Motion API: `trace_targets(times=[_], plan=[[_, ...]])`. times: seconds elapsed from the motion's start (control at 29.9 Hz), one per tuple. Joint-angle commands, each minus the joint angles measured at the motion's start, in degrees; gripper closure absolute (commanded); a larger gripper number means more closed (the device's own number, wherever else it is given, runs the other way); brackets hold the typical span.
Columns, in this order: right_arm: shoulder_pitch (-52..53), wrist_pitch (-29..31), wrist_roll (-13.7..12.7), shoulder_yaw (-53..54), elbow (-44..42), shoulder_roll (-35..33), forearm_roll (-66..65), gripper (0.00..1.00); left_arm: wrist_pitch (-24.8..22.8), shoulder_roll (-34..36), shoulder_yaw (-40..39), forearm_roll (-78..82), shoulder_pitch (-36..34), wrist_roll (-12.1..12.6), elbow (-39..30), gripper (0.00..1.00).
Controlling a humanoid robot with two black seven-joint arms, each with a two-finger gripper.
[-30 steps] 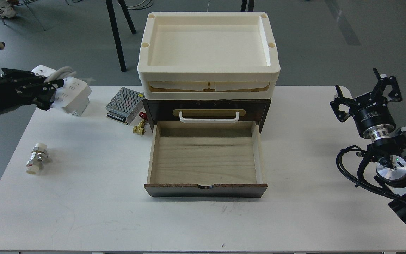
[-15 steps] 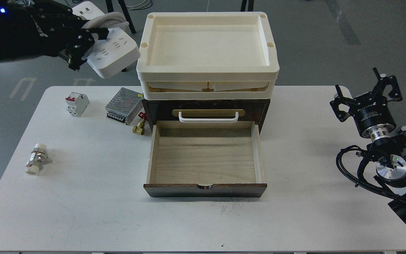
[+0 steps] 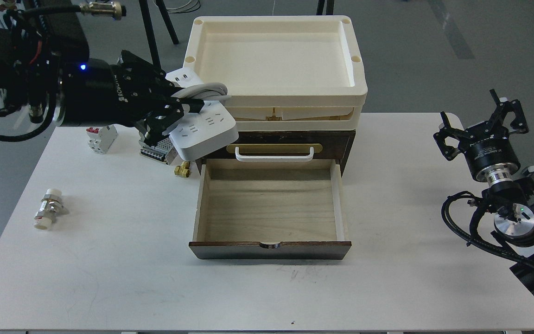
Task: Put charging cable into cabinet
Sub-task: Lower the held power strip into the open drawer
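Carrying the charging cable (image 3: 202, 132) toward the open drawer (image 3: 269, 208).
Left gripper (image 3: 174, 111) clamping the cable; right gripper (image 3: 480, 125) idling, jaws spread; clearing the cabinet (image 3: 271, 139) front before lowering.

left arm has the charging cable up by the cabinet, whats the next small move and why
Probably carry it right and toward the robot, then lower it. The left gripper holds the charging cable beside the cabinet, past the open drawer's far left corner; the drawer looks empty.
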Motion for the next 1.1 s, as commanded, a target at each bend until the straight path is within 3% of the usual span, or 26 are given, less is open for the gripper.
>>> trace_targets(times=[0.0,0.1,0.4,0.8,0.97,1.07], plan=[[0.02,0.0,0.0,0.0,0.02,0.0,0.0,0.0,-0.26,4.39,-0.14,-4.19,0.02,-1.53,0.01,0.93],[-0.07,0.0,0.0,0.0,0.02,0.0,0.0,0.0,-0.34,7.3,-0.06,-4.81,0.11,-5.19,0.01,0.93],[0.02,0.0,0.0,0.0,0.02,0.0,0.0,0.0,-0.66,8.89,0.03,-6.83,2.3,-5.19,0.01,0.93],[-0.07,0.0,0.0,0.0,0.11,0.0,0.0,0.0,-0.66,-6.74,0.03,-10.44,10.91,-5.19,0.18,0.92],[-0.07,0.0,0.0,0.0,0.11,0.0,0.0,0.0,-0.66,-17.28,-0.06,-10.44,15.65,1.36,5.88,0.92],[-0.07,0.0,0.0,0.0,0.11,0.0,0.0,0.0,-0.66,-21.95,-0.14,-10.27,19.17,3.47,10.37,0.92]])
